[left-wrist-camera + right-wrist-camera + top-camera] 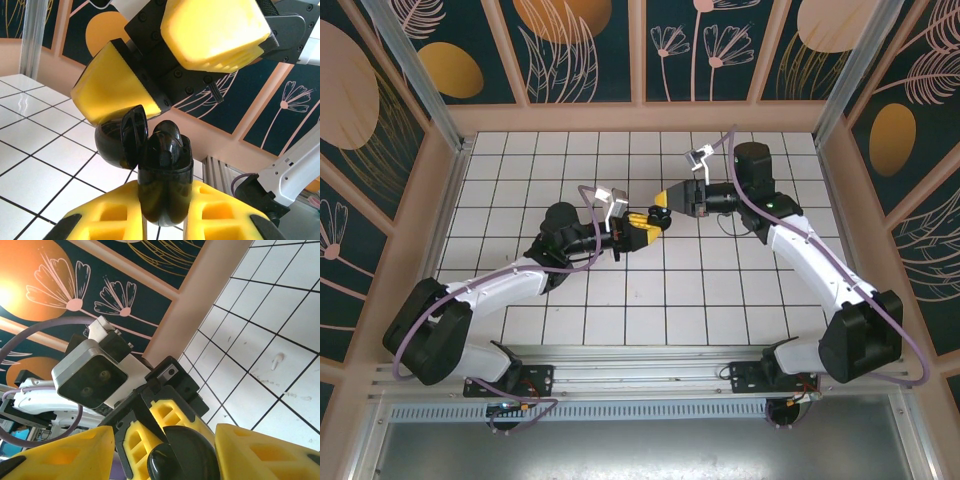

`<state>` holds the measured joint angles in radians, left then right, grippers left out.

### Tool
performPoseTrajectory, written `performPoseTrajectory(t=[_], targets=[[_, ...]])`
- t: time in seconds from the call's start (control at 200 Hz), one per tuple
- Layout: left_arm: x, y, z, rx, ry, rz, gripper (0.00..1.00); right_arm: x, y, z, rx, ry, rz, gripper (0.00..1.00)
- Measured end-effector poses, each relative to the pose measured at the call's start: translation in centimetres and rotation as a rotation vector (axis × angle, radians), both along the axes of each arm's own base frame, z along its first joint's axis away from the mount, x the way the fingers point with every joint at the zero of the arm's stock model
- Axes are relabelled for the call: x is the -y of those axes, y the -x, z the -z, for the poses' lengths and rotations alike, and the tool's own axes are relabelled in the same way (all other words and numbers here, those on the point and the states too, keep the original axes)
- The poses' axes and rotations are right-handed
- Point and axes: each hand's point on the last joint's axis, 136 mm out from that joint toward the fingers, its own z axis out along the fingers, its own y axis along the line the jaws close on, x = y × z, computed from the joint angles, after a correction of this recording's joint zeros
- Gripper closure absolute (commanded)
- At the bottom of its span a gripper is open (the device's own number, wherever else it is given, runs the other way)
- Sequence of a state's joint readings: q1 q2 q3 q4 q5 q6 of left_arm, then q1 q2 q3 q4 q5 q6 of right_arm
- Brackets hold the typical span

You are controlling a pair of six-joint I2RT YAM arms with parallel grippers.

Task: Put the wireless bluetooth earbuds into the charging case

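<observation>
Clamping charging case [165,190]: left jaws | right jaws parted at lid [131,135] | walls [640,117] distant

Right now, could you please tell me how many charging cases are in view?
1: the black charging case, lid open, held in the left gripper, close to the right gripper. The arms may hide others.

No legible text, label, brand or number; wall panels [582,60] carry flower drawings, floor tiles [700,300] plain.

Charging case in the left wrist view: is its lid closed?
No, the lid stands swung open beside the black case.
</observation>
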<state>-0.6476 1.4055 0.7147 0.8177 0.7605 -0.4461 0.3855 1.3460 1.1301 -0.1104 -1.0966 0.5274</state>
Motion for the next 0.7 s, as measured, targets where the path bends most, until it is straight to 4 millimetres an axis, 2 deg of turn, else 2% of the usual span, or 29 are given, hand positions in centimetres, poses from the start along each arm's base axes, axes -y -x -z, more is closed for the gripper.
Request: performPoseTrajectory(t=[0.345, 0.596, 0.701], targets=[[0.0, 0.0, 0.0, 0.001, 0.000, -0.002, 0.99, -0.7, 0.9, 1.0, -0.034, 0.015, -0.053, 0.45], [0.0, 0.0, 0.0, 0.000, 0.000, -0.002, 0.99, -0.6, 0.9, 0.4, -0.006, 0.023, -0.058, 0.46], [-0.1, -0.1, 0.6, -0.012, -0.009, -0.011, 0.99, -0.3, 1.0, -0.3, 0.011, 0.020, -0.056, 0.46]])
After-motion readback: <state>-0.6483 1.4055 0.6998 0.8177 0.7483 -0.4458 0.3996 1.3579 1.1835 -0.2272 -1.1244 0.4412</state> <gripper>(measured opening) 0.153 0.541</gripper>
